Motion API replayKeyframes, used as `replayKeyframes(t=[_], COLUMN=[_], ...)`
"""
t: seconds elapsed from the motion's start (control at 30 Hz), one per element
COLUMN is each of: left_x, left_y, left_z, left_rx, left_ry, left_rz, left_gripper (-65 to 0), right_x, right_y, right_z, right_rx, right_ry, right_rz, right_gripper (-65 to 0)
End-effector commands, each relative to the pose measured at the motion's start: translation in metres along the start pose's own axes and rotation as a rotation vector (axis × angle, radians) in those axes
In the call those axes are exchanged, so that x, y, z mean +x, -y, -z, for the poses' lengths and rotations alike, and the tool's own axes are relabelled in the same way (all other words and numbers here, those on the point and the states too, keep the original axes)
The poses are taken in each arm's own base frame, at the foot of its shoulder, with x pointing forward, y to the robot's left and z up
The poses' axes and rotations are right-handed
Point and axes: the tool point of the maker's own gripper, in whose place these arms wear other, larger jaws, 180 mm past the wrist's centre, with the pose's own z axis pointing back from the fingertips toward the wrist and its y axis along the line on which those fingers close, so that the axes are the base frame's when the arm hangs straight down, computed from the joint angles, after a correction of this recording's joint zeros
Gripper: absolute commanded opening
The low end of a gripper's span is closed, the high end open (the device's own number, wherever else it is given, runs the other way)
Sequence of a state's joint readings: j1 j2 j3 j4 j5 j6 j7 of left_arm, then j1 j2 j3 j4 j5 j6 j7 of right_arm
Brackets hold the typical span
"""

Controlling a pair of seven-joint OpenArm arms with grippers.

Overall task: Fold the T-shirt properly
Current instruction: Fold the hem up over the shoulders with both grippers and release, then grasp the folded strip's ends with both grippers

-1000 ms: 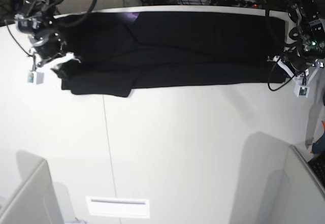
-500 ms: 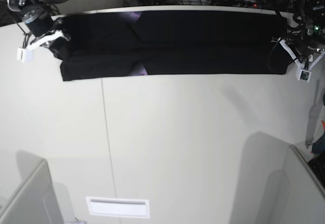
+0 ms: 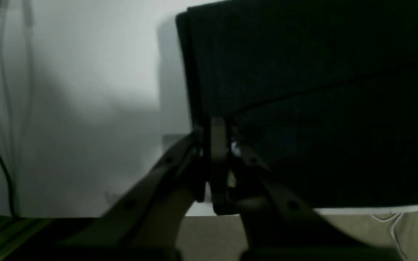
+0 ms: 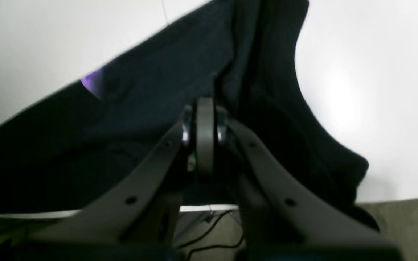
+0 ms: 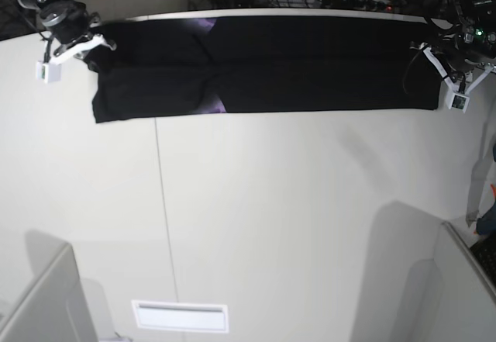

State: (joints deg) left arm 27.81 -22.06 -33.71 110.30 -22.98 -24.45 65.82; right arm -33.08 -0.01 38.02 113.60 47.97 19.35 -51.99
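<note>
Black T-shirt (image 5: 310, 67) lies stretched — left claw (image 3: 218, 145), right claw (image 4: 205, 119) each pinch it.

Black T-shirt (image 5: 310, 67) stretched across white table (image 5: 271, 226).

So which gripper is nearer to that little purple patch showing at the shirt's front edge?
The right gripper. It grips the T-shirt at the end near the purple patch; the left gripper holds the far opposite end.
</note>
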Motion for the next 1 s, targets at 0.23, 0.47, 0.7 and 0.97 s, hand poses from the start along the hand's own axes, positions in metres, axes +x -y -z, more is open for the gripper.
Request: replayKeyframes(t=[0.23, 0.47, 0.7, 0.97], left_x=[0.0, 0.008, -0.001, -0.032], left_y=[-0.007, -0.02, -0.002, 0.015], left_z=[-0.006, -0.024, -0.012, 0.034], left_rx=[0.021, 0.039, -0.073, -0.031], left_ry=[0.006, 0.086, 0.082, -0.105], left_rz=[0.018, -0.049, -0.101, -0.081], left_gripper=[-19.9, -27.6, -65.0, -65.0], right_x=[0.012, 0.007, -0.008, -0.039], right_y=[-0.002, -0.03, -0.045, -0.004], right_z=[-0.004, 0.002, 0.025, 0.072], right_rx=[0.012, 0.127, 0.205, 0.094], right_ry=[0.043, 0.036, -0.023, -0.16], right_rz=[-0.012, -0.144, -0.137, -0.083], right_gripper=[-41.7, -49.2, -65.0, -65.0])
